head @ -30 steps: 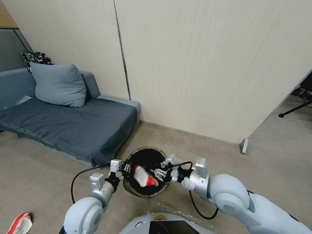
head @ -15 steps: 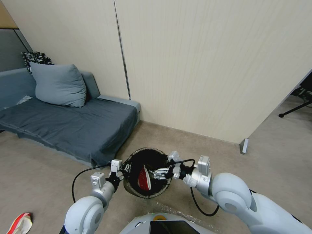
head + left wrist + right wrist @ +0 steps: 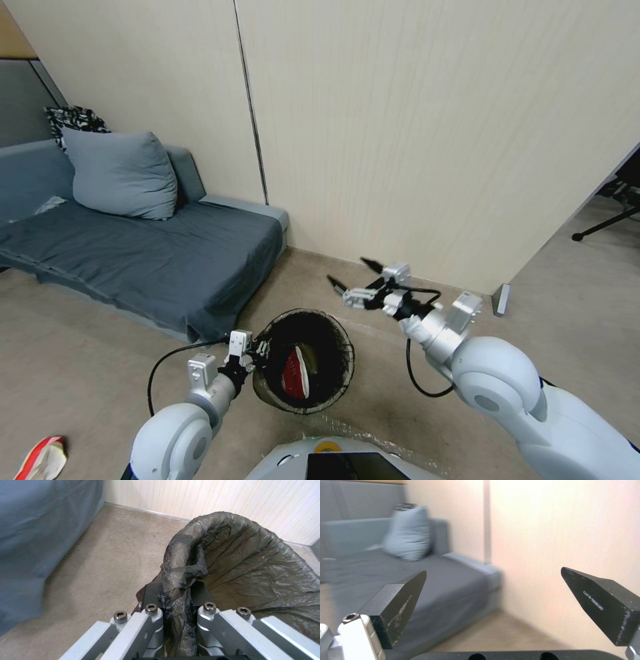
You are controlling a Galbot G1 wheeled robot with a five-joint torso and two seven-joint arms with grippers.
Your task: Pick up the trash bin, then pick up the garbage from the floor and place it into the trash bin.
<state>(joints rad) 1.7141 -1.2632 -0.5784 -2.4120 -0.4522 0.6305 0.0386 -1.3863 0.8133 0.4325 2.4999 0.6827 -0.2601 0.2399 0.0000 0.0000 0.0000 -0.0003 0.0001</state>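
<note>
Trash bin (image 3: 303, 360) held at its rim by my left pincer (image 3: 257, 348), a red-and-white wrapper (image 3: 293, 373) lying inside.
My left pincer is clamped on the dark liner (image 3: 253, 562) folded over the rim; my right pincer (image 3: 355, 275) hangs spread wide and empty near the wall, above the floor beyond the bin.

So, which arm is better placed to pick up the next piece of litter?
Right. The right gripper is open and empty above the floor, while the left gripper is shut on the dark-lined round black mesh trash bin.

White arms (image 3: 507, 393), black cables (image 3: 157, 370)
</note>
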